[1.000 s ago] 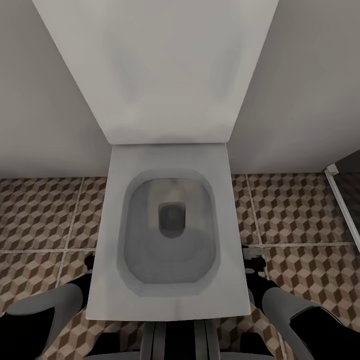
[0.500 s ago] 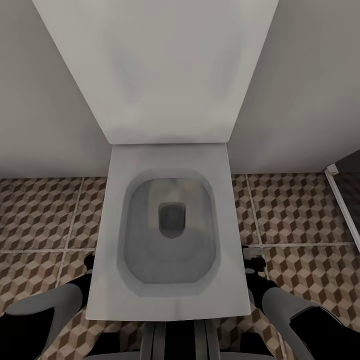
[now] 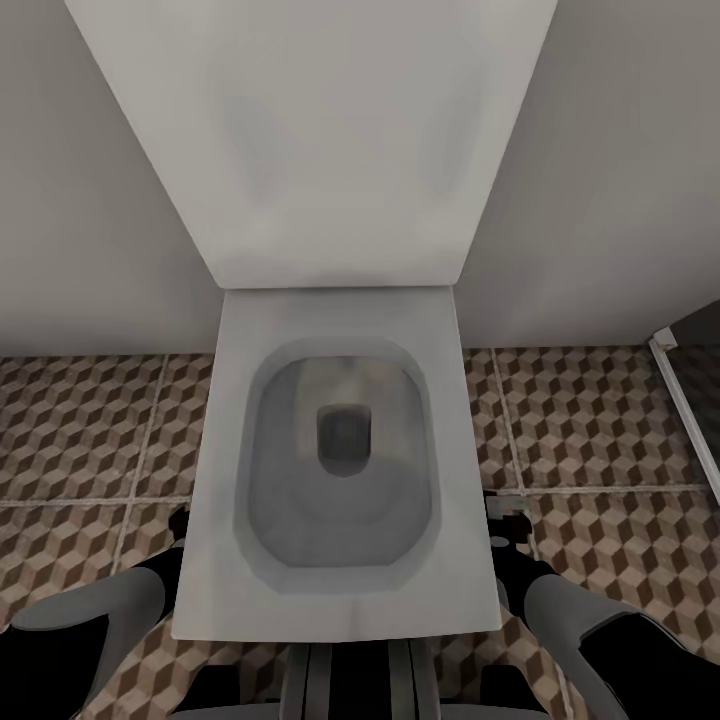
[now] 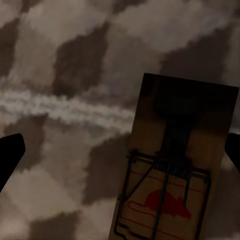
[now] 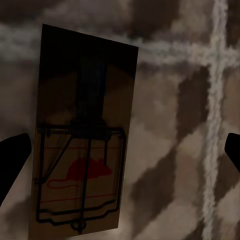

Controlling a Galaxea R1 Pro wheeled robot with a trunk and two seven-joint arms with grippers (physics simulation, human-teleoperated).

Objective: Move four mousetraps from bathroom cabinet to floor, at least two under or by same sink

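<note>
One mousetrap [image 4: 175,165] lies flat on the cube-patterned bathroom floor [image 4: 65,65] under the left gripper [image 4: 120,150], another mousetrap [image 5: 82,135] likewise under the right gripper [image 5: 120,150]. Both claws gape wide and grasp nothing; each trap sits between the dark fingertips, touching neither. In the head view both arms flank a white toilet [image 3: 340,460], not the sink. Judged from this, the step calls for lifting each wrist straight up, so the traps aren't nudged

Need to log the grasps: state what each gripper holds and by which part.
Nothing is held. The left gripper is open above a mousetrap lying on the bathroom floor; the right gripper is open above another mousetrap.
</note>
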